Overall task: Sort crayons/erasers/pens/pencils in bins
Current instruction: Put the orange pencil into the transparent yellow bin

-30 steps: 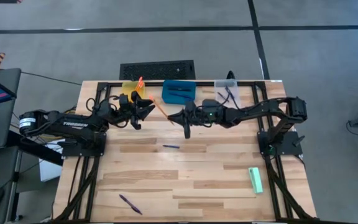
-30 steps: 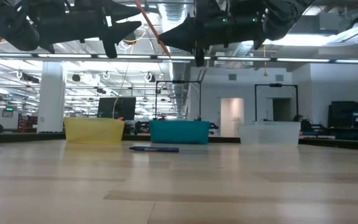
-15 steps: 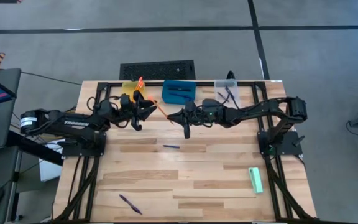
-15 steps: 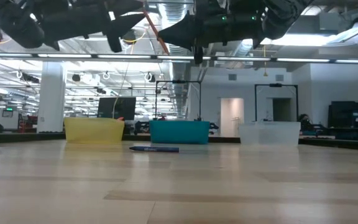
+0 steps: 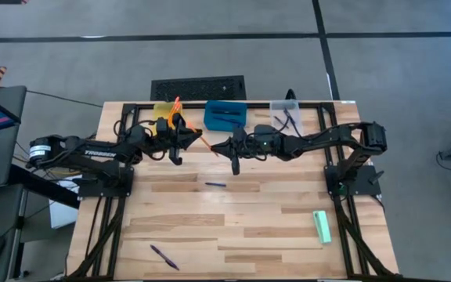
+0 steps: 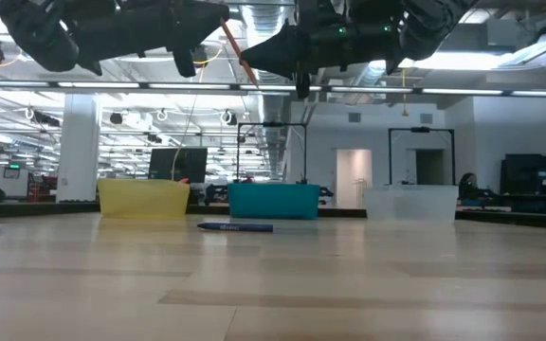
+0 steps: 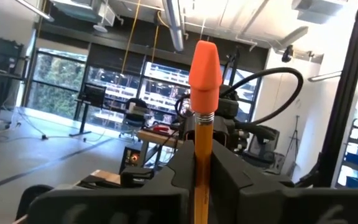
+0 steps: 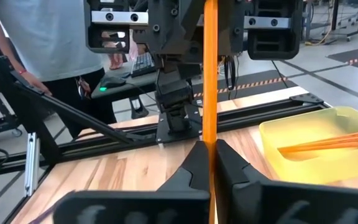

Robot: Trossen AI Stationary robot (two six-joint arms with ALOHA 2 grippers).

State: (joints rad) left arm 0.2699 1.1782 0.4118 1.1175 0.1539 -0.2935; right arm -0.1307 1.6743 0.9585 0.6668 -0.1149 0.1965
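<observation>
Orange pencil (image 5: 200,138) hangs in the air just in front of the yellow bin (image 5: 164,111), clamped at both ends: right hand (image 5: 234,149) grips the tip end, left hand (image 5: 180,139) is closed on the eraser end (handover, judging by the double grip). Likely reason: the left arm sits nearer the yellow bin, which already holds pencils. A pen (image 5: 215,185) lies on the table (image 5: 272,227) well in front of the bin.
</observation>
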